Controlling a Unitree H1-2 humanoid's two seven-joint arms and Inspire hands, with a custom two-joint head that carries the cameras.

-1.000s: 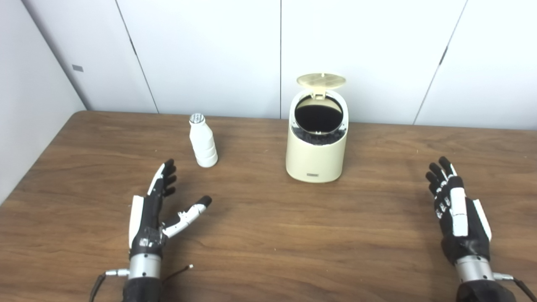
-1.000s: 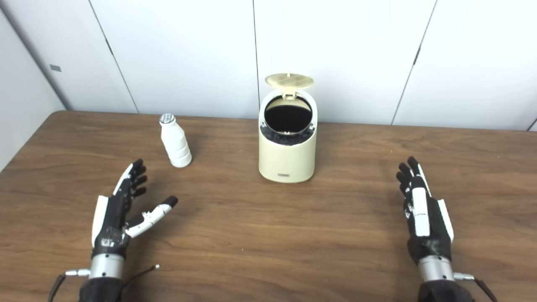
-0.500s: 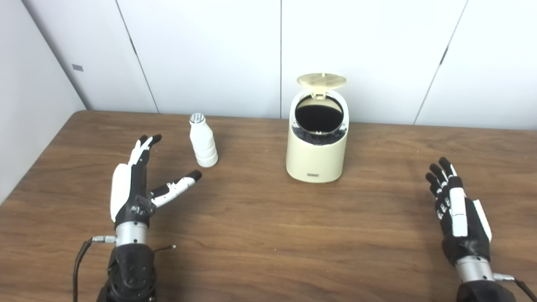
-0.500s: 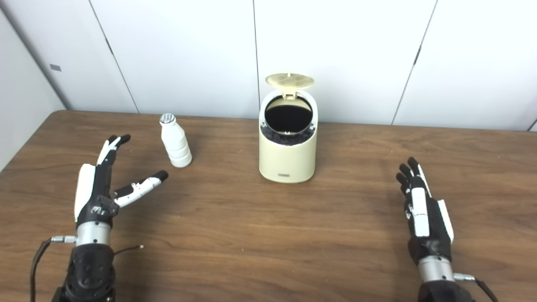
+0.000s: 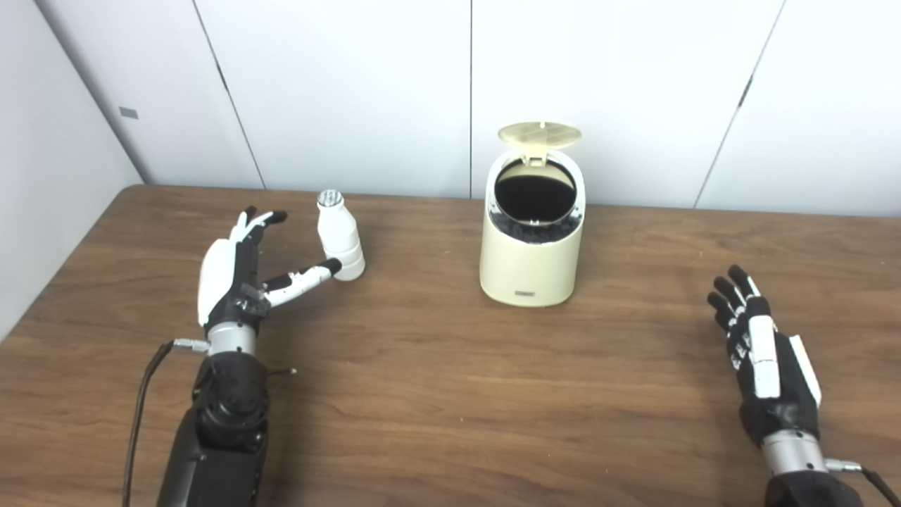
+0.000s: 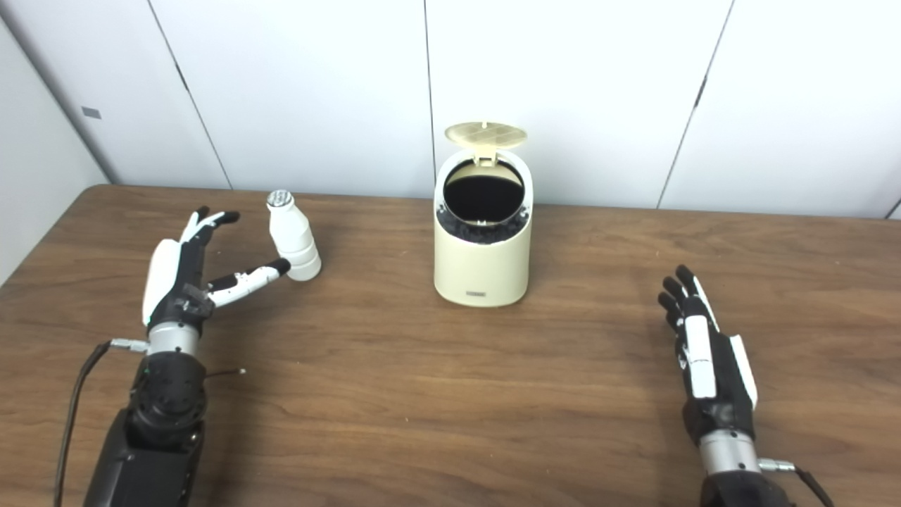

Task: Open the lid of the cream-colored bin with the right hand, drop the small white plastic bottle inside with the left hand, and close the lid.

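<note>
1. While your left hand (image 5: 236, 274) is spread wide, it holds nothing; its thumb tip lies at the base of the bottle (image 5: 339, 236), fingers raised on the bottle's left.
2. You will find the bottle upright on the table (image 5: 436, 394), left of the bin (image 5: 531, 246) and well apart from it.
3. Your bin's lid (image 5: 539, 134) stands raised at the back, showing a dark interior.
4. Your right hand (image 5: 764, 359) hovers upright near the table's right side, fingers extended, empty, well clear of the bin.
</note>
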